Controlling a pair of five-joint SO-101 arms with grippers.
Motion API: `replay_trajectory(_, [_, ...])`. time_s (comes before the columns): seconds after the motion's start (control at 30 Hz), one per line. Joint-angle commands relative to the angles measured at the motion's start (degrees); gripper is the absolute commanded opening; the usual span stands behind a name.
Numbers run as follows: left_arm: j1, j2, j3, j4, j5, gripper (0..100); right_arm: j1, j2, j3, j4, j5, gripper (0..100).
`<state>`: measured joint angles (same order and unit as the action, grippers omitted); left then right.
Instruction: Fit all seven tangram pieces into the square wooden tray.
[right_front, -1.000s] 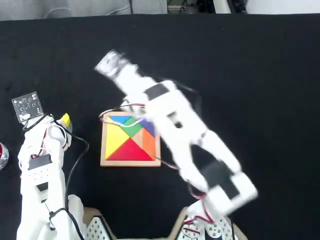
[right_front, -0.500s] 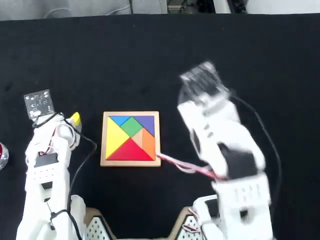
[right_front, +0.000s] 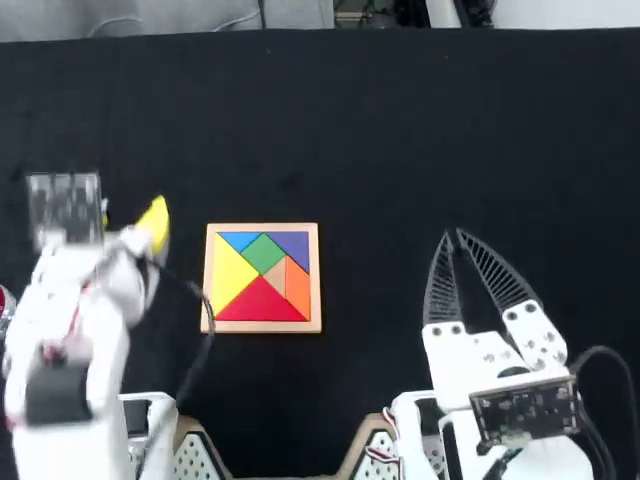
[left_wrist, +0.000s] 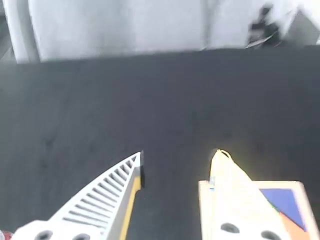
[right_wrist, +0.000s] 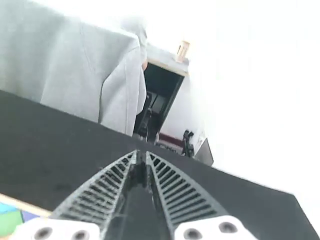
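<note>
Square wooden tray (right_front: 262, 326) sits flat on the black table (right_front: 420, 120), between the two arms and touching neither.

Inside the tray:
- blue triangle (right_front: 238, 240)
- green piece (right_front: 263, 252)
- violet-blue piece (right_front: 296, 243)
- yellow triangle (right_front: 230, 280)
- red triangle (right_front: 262, 302)
- orange piece (right_front: 299, 285)

They lie edge to edge and fill the frame. A small tan patch (right_front: 275, 270) sits at the centre. I cannot tell whether it is the seventh piece or bare tray floor. No loose pieces lie on the cloth.

Left claw (left_wrist: 180, 162) is released, fingers spread with nothing between them. It hangs just beside the tray's far-left corner.

Right claw (right_front: 453, 234) is clenched, tips together and empty. It is well apart from the tray, high over its own side of the table.

Judgement: the task is complete or all but complete. What is left is to confirm the tan patch is a seated piece.
</note>
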<state>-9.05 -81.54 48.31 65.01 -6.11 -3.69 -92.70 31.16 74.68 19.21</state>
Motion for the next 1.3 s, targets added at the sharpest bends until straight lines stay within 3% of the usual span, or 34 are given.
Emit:
replay_trajectory(0.0, [1.2, -13.5, -0.8, 4.4, -0.5, 23, 1.1, -1.1, -3.4, 3.6, -0.4, 1.1])
replay_trajectory(0.1, [1.2, -23.9, 2.2, 9.0, -4.1, 23, 0.9, -5.0, -5.1, 7.0, -0.4, 1.1])
replay_trajectory(0.23, [1.2, -21.7, 1.6, 18.5, -8.6, 23, 1.1, -13.8, -5.1, 10.9, -0.2, 1.1])
replay_trajectory(0.3, [1.2, -22.2, 2.9, 19.2, -8.8, 23, 1.1, -16.4, -3.6, 12.2, 0.0, 1.1])
replay_trajectory(0.63, [-0.1, -23.0, 17.8, 2.6, -8.9, 23, 1.1, -15.9, 9.9, 6.2, 0.1, 1.1])
replay_trajectory(0.8, [-7.3, -23.0, 37.3, -16.2, -8.9, 23, 1.2, -15.9, 23.5, -3.9, 0.1, 1.2])
replay_trajectory(0.9, [-9.1, -23.0, 48.8, -27.5, -8.9, 23, 4.8, -15.9, 32.4, -13.1, 0.1, 1.2])
replay_trajectory(1.03, [-8.2, -22.4, 48.9, -25.1, -8.8, 23, 11.5, -15.9, 48.0, -28.4, -0.3, 1.2])
replay_trajectory(1.17, [-5.8, -22.1, 49.1, -23.4, -8.5, 23, 12.2, -15.9, 64.0, -39.2, -0.4, 1.2])
replay_trajectory(1.27, [-3.7, -22.1, 49.1, -21.2, -8.5, 23, 11.3, -15.8, 64.3, -35.5, -1.1, 1.2])
